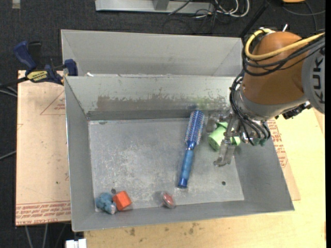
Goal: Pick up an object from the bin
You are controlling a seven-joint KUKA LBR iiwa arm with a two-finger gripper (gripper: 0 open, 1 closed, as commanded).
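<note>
My gripper (223,158) hangs low over the right part of the bin floor, under the orange wrist cover. A bright green object (215,137) lies just to its upper left, partly hidden behind the gripper; whether the two touch I cannot tell. A blue hairbrush (189,148) lies slantwise a little further left, bristle head toward the back wall and handle pointing to the front.
Along the front wall lie an orange block (122,200) beside a light blue lump (105,203) at the left, and a small pinkish thing (168,200) near the middle. Bare grey floor spreads across the left and centre.
</note>
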